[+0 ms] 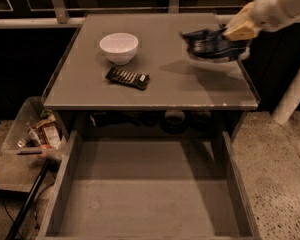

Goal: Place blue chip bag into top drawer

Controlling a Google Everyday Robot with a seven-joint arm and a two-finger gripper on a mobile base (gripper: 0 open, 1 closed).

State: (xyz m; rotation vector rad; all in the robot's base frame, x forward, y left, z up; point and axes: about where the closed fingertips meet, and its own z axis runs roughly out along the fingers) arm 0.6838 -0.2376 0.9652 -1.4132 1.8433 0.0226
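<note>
The blue chip bag is dark blue and crinkled with white markings. It hangs in the air above the right side of the tabletop, and its shadow falls on the table below it. My gripper comes in from the upper right on a white arm and is shut on the bag's right end. The top drawer stands pulled out at the front, a wide shallow grey box with nothing in it.
A white bowl stands at the table's back left. A flat black candy bar lies in front of it. A clear plastic bin of trash sits on the floor at the left. A white post stands at the right.
</note>
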